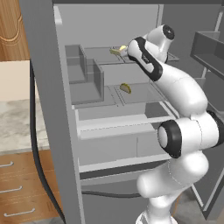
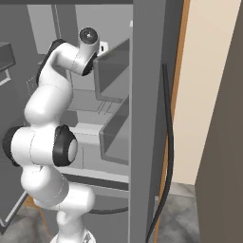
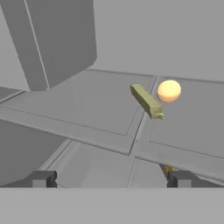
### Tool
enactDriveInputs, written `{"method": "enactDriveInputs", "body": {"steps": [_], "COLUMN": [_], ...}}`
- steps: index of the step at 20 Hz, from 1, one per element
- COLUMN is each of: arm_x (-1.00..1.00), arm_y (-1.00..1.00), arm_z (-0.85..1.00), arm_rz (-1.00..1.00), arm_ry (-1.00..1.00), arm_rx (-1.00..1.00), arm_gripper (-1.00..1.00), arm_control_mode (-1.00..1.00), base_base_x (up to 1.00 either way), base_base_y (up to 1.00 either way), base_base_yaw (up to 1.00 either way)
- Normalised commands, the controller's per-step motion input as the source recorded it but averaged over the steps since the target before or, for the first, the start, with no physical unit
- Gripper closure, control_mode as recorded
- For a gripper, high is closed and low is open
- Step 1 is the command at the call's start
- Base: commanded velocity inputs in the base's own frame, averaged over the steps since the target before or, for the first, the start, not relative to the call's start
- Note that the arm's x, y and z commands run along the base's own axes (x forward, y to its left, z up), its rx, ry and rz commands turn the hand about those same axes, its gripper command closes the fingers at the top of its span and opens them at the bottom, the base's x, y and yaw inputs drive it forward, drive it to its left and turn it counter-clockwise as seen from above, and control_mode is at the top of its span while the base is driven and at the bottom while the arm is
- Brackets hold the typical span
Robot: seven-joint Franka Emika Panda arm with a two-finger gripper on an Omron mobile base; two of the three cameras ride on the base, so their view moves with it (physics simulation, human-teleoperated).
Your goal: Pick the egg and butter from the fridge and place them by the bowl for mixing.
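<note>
The fridge [image 1: 43, 109] stands open and my arm reaches onto its upper shelf. In the hand view the butter [image 3: 146, 101], a short olive-yellow stick, lies on that shelf ahead and to the right. The egg [image 3: 169, 90], a small pale-yellow ball, sits just right of the stick's far half, close beside it. My gripper [image 3: 112, 179] is open, its fingertips [image 3: 42, 178] wide apart with nothing between them, a short way in front of both. From the left base the butter [image 1: 114, 51] and the egg [image 1: 123, 48] peek out beside my wrist. The bowl is out of view.
Tall grey bins [image 1: 85, 74] stand on the left of the shelves, and one bin [image 3: 61, 39] rises close at the hand's upper left. A small yellow-brown item [image 1: 126, 87] lies on the shelf below. Door racks [image 1: 210, 52] hang at the right.
</note>
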Motion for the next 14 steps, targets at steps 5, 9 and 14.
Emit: {"method": "enactDriveInputs", "body": {"steps": [5,9,14], "arm_x": [0.42,0.42,0.44], "arm_y": [0.00,0.00,0.00], "arm_z": [-0.18,-0.06,-0.03], "arm_rz": [0.02,0.02,0.01], "arm_ry": [0.10,0.00,0.00], "arm_rx": [-0.01,0.00,0.00], "arm_gripper": [-1.00,-1.00,-1.00], "arm_control_mode": [-1.00,-1.00,-1.00], "base_base_x": [0.00,0.00,0.00], "base_base_y": [0.00,0.00,0.00], "base_base_yaw": [0.00,0.00,0.00]}}
